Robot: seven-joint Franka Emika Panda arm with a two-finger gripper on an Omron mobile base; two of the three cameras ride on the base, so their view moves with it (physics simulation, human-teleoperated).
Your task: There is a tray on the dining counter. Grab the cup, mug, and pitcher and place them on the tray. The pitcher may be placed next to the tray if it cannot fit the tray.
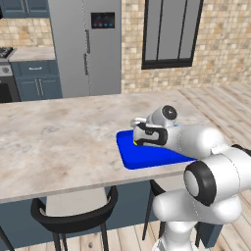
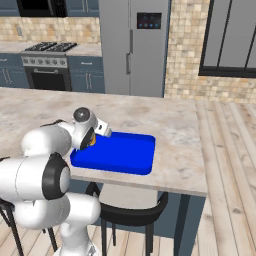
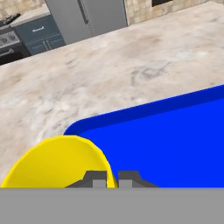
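The bright-blue tray (image 1: 147, 159) (image 2: 125, 157) (image 3: 175, 140) lies near the front edge of the beige dining counter (image 1: 59, 142) (image 2: 170, 120) (image 3: 109, 70). My gripper (image 1: 138, 141) (image 2: 91, 142) (image 3: 111, 179) hangs low over the tray's left end, shut on the rim of the yellow cup (image 3: 57, 162). The cup's wall sits between the two fingertips (image 3: 94, 179). From the base views the hand covers most of the cup (image 1: 135, 142), leaving only a sliver showing. Whether the cup's base touches the tray I cannot tell. The mug and the pitcher are out of view.
Black stools (image 1: 73, 215) (image 2: 130, 210) stand under the counter's near edge. A grey fridge (image 1: 86, 46) and a stove (image 2: 47, 65) line the far wall. Bare stone stretches left of the tray and behind it.
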